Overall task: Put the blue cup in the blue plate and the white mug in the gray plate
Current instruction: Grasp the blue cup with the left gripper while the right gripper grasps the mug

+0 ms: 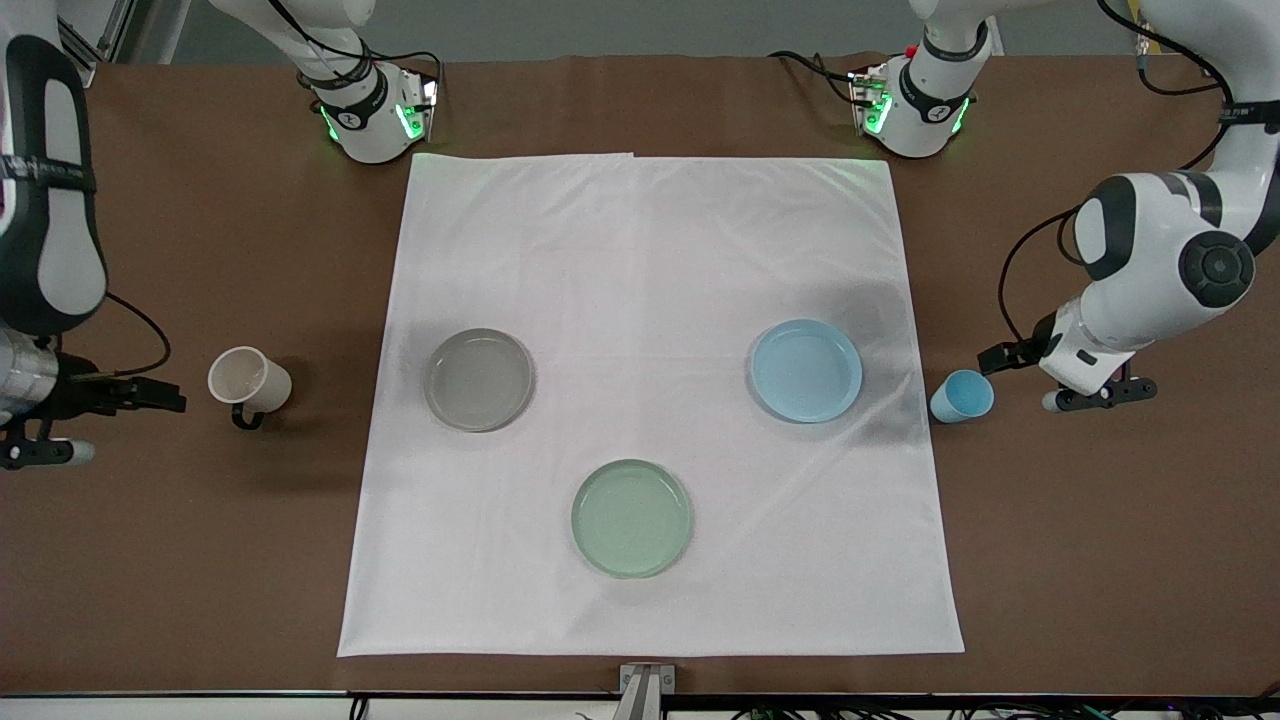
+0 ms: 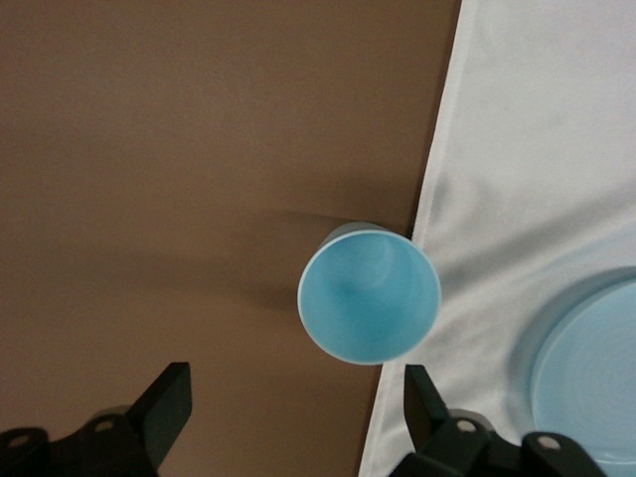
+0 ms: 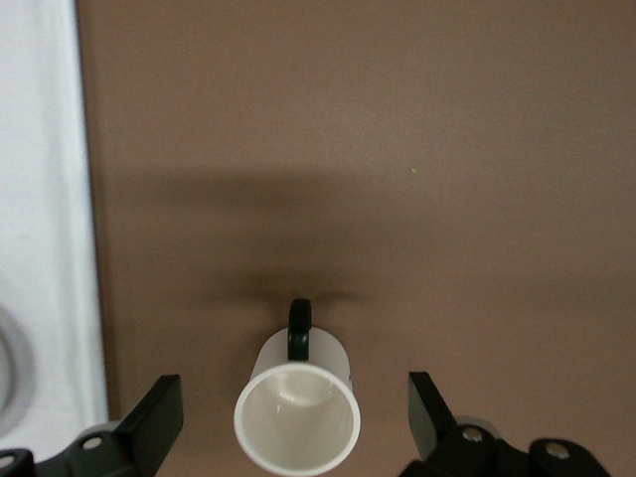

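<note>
Presently, the brown bench (image 1: 1100,560) carries a square white cloth (image 1: 650,260) laid across its middle, one edge close to the bench edge at the front camera. On the cloth lie three round shallow plates, all flat and rim up: the gray plate (image 1: 479,379) toward the right arm's end, the blue plate (image 1: 806,370) toward the left arm's end, and a pale green plate (image 1: 632,518) between them and nearer the front camera. The white mug (image 1: 248,379) stands upright on bare bench off the cloth, toward the right arm's end, well apart from the gray plate; its long axis is vertical, its open mouth faces up, and its dark loop handle (image 1: 246,417) points toward the front-camera edge. The blue cup (image 1: 962,396) also stands upright on bare bench, just beside the cloth's edge near the blue plate; its mouth faces up and its base rests on the bench. The right gripper (image 1: 150,395) hovers well above the bench end, jaws spread wide and released, the mug mouth before them and untouched. The left gripper (image 1: 1005,356) hovers well above the bench beside the cup, jaws likewise spread, gripping nothing. No legible writing appears on the cups or plates.
</note>
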`<state>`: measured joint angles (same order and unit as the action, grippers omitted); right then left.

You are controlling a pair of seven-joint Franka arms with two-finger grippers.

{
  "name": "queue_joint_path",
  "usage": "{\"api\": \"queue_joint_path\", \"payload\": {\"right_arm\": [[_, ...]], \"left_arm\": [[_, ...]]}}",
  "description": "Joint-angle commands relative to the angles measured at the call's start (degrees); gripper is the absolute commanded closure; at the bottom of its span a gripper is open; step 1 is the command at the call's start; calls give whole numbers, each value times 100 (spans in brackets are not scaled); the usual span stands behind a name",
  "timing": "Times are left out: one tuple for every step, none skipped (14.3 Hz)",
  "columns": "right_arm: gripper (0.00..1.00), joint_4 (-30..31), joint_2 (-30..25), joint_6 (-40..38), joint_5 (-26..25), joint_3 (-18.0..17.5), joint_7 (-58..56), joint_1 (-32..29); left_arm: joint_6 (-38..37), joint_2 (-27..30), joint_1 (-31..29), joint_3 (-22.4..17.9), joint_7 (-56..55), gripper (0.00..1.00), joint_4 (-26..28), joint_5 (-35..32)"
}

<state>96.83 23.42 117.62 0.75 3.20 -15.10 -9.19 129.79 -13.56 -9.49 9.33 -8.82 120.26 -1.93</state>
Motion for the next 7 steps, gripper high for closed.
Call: {"api": "queue_joint_path", "payload": {"right_arm": [[0, 1055, -67, 1250, -40, -74, -90, -48], [0, 1171, 12, 1463, -40, -83, -81, -39], [0, 1207, 83, 1543, -40, -83, -81, -30], [0, 1224, 144, 1570, -40, -83, -81, -22], [0, 1233, 180, 1597, -31, -83, -81, -13], [0, 1233, 224, 1614, -31, -83, -81, -13], [0, 1233, 259, 1632, -31, -83, -81, -4]], "left_arm": [[404, -374, -52, 25, 12, 23, -108, -114], [520, -480, -61, 25, 12, 27, -125, -105], [590, -559, -61, 25, 12, 32, -143, -114], [626, -629, -61, 25, 3, 43, -186, -105], [635, -665, -53, 25, -49, 58, -204, -105], [635, -683, -53, 25, -76, 69, -196, -114], [635, -735, -61, 25, -85, 78, -196, -105]]}}
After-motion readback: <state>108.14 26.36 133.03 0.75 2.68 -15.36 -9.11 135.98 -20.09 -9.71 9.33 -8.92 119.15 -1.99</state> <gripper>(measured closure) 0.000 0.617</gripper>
